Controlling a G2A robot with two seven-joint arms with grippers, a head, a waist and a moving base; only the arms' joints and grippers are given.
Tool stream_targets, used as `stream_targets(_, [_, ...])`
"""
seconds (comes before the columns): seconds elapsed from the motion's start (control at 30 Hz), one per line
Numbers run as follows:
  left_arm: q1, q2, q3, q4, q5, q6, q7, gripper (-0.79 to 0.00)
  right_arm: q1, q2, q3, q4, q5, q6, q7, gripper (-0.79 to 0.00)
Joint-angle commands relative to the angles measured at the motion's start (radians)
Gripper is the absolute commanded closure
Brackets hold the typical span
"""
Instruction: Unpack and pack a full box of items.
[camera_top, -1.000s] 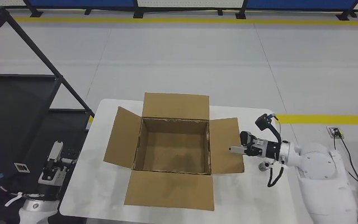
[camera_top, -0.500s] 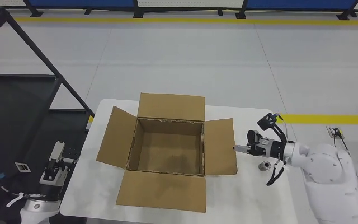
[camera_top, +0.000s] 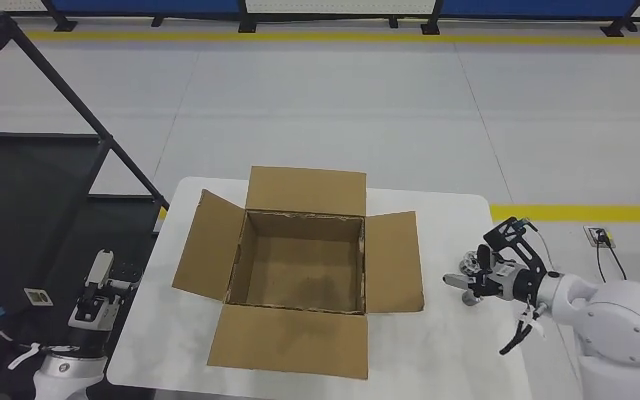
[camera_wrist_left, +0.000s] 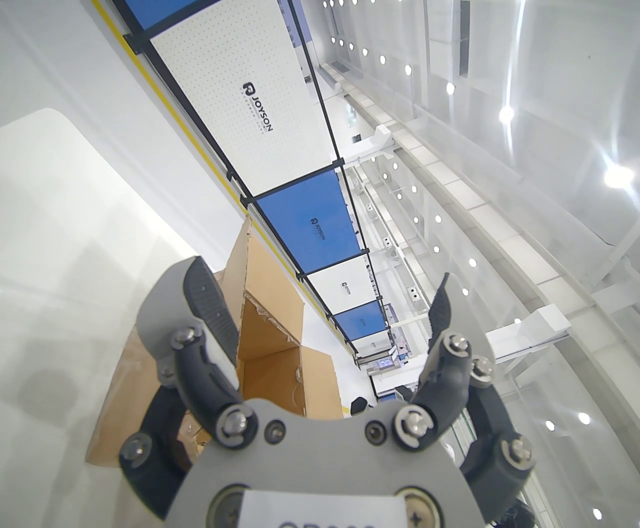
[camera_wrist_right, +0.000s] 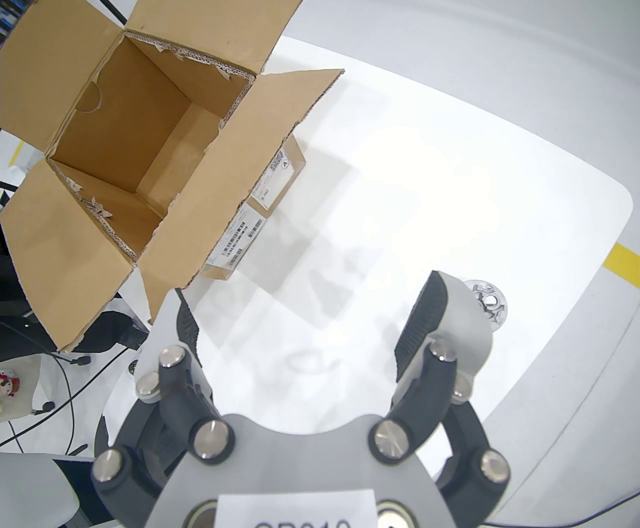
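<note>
Across white table (camera_top: 440, 340), seeing cardboard box (camera_top: 305, 190) standing open, flaps spreading outward; right gripper (camera_top: 458, 282) hovering released beside box's right flap; left gripper (camera_wrist_left: 320, 280) gaping empty off box's left side.

The box (camera_top: 300, 190) stands mid-surface with all four flaps spread outward, so its mouth is open from above down to its bare cardboard floor. Its front flap lies close to the front edge of the surface (camera_top: 455, 345), and the left flap rises tilted near the left edge, narrowing both sides. The right flap (camera_top: 393, 262) juts out above the surface with a gap beneath it. A broad bare strip runs between that flap and the right edge. There the right gripper (camera_wrist_right: 307, 300) sits with jaws apart, a small metal disc (camera_wrist_right: 489, 300) just beside one finger. The left gripper (camera_wrist_left: 320, 280), jaws apart, is off the left edge.
</note>
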Motion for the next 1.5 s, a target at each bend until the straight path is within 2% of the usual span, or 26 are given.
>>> stream_targets(0.0, [0.000,0.000,0.000,0.000,0.000,0.000,0.000,-0.785,-0.006,0.000,-0.001,0.006,-0.004,0.001,-0.012,-0.785])
stream_targets(0.07, [0.000,0.000,0.000,0.000,0.000,0.000,0.000,-0.785,-0.014,0.005,0.000,0.038,-0.035,-0.041,-0.045,-0.785])
stream_targets(0.17, [0.000,0.000,0.000,0.000,0.000,0.000,0.000,-0.785,-0.031,0.013,-0.003,0.061,-0.264,-0.033,-0.121,-0.785])
stream_targets(0.33, [0.000,0.000,0.000,0.000,0.000,0.000,0.000,-0.785,-0.063,0.022,-0.026,0.133,-0.445,-0.059,-0.220,-0.785])
stream_targets(0.47, [0.000,0.000,0.000,0.000,0.000,0.000,0.000,-0.785,-0.034,0.022,-0.069,0.232,-0.496,-0.003,-0.239,-0.785])
stream_targets(0.7, [0.000,0.000,0.000,0.000,0.000,0.000,0.000,-0.785,0.048,0.025,-0.126,0.399,-0.482,-0.032,-0.228,-0.785])
stream_targets(0.77, [0.000,0.000,0.000,0.000,0.000,0.000,0.000,-0.785,0.067,0.027,-0.135,0.430,-0.479,-0.035,-0.213,-0.711])
stream_targets(0.8, [0.000,0.000,0.000,0.000,0.000,0.000,0.000,-0.785,0.074,0.028,-0.141,0.442,-0.475,-0.039,-0.207,-0.529])
stream_targets(0.83, [0.000,0.000,0.000,0.000,0.000,0.000,0.000,-0.785,0.080,0.029,-0.146,0.452,-0.472,-0.046,-0.202,-0.391])
stream_targets(1.03, [0.000,0.000,0.000,0.000,0.000,0.000,0.000,-0.785,0.123,0.031,-0.185,0.512,-0.472,-0.046,-0.180,-0.308])
stream_targets(1.13, [0.000,0.000,0.000,0.000,0.000,0.000,0.000,-0.785,0.139,0.033,-0.198,0.531,-0.465,-0.053,-0.183,-0.126])
stream_targets(1.17, [0.000,0.000,0.000,0.000,0.000,0.000,0.000,-0.785,0.142,0.034,-0.197,0.531,-0.458,-0.061,-0.187,0.000])
stream_targets(1.33, [0.000,0.000,0.000,0.000,0.000,0.000,0.000,-0.785,0.125,0.048,-0.150,0.443,-0.404,-0.113,-0.200,0.000])
stream_targets(1.47, [0.000,0.000,0.000,0.000,0.000,0.000,0.000,-0.785,0.055,0.066,-0.044,0.200,-0.299,-0.137,-0.193,0.000])
